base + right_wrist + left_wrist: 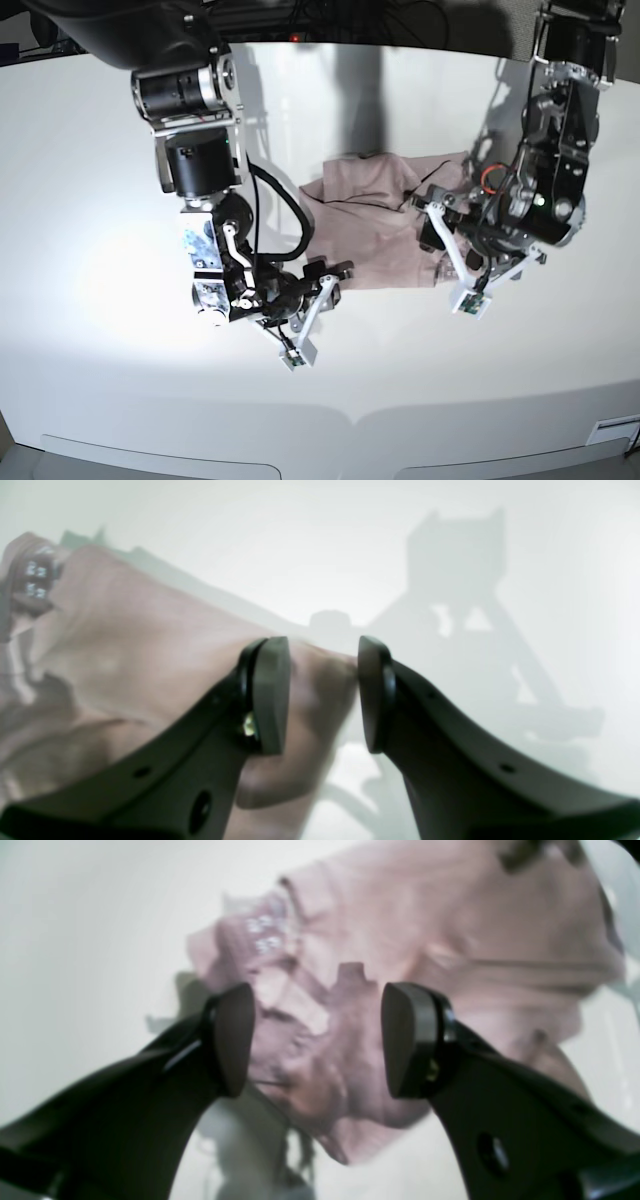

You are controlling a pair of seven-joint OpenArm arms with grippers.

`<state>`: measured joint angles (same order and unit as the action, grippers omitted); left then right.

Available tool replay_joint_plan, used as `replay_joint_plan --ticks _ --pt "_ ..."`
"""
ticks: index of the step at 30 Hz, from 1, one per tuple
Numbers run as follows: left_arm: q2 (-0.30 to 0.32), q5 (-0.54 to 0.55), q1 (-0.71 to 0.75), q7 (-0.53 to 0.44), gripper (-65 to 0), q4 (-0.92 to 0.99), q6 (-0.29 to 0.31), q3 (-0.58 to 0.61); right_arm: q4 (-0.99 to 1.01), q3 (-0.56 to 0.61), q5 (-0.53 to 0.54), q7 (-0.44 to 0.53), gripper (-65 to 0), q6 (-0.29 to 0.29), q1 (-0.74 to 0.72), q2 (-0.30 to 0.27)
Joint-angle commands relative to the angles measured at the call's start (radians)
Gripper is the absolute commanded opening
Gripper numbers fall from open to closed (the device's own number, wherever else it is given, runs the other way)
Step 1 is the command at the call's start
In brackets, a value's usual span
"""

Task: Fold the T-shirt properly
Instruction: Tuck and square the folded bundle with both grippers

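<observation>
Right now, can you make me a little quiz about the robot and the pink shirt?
1. True or false: the T-shirt lies on the white table between the two arms.
2. Which gripper has its jaws spread wider: A) left gripper, B) right gripper?
3. Fill in: in the left wrist view, the cloth below the jaws looks ____ (flat or bunched).

Key
1. True.
2. A. Both stand open over the shirt's edges, and neither pinches cloth.
3. Bunched, with folds near the small label.
</observation>
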<state>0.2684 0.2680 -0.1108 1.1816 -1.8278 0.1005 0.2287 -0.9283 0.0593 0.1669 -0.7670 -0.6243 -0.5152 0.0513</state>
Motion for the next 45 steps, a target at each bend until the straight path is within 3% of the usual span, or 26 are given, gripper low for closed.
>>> replay_joint_plan --ticks 1,6,11,13,18,23,29,34,38,45 --pt "0.009 -0.016 0.006 -0.015 -26.0 -0.051 -0.008 -0.007 -0.014 0.000 0.016 0.020 -41.8 -0.003 -0.034 -0.002" --pt "0.005 -0.005 0.181 -0.033 -26.0 -0.198 -0.007 -0.007 -0.014 0.000 0.016 0.000 -41.8 -0.003 -0.033 -0.016" --pt "-0.040 0.004 0.309 -0.192 -26.0 -0.159 -0.006 -0.007 -0.014 0.000 0.062 -0.061 -41.8 -0.026 -0.031 -0.015" --pt "-0.061 0.002 0.307 -0.212 -26.0 -0.112 0.000 -0.007 -0.014 0.000 0.085 -0.111 -41.8 -0.059 -0.031 -0.016" --pt "-0.109 -0.011 0.234 -0.227 -26.0 0.066 0.040 -0.007 -0.014 0.001 0.144 -0.151 -41.8 -0.074 -0.026 -0.027" --pt "-0.113 -0.061 0.168 -0.227 -26.0 0.184 0.074 -0.006 -0.014 0.034 0.195 -0.214 -41.8 -0.074 -0.020 -0.057" --pt "-0.069 -0.100 0.115 -0.288 -26.0 0.185 0.171 -0.006 -0.015 0.147 0.296 -0.298 -41.8 -0.074 -0.018 -0.132" --pt "-0.010 -0.098 0.058 -0.352 -26.0 0.186 0.258 -0.005 -0.015 0.204 0.347 -0.376 -41.9 -0.074 -0.011 -0.151" --pt "0.032 -0.042 0.030 -0.380 -26.0 0.191 0.260 -0.005 -0.023 0.204 0.404 -0.414 -41.9 -0.074 0.004 -0.151" --pt "0.031 -0.040 0.024 -0.426 -26.0 0.317 0.268 -0.005 -0.130 0.204 0.414 -0.420 -41.9 -0.074 0.103 -0.163"
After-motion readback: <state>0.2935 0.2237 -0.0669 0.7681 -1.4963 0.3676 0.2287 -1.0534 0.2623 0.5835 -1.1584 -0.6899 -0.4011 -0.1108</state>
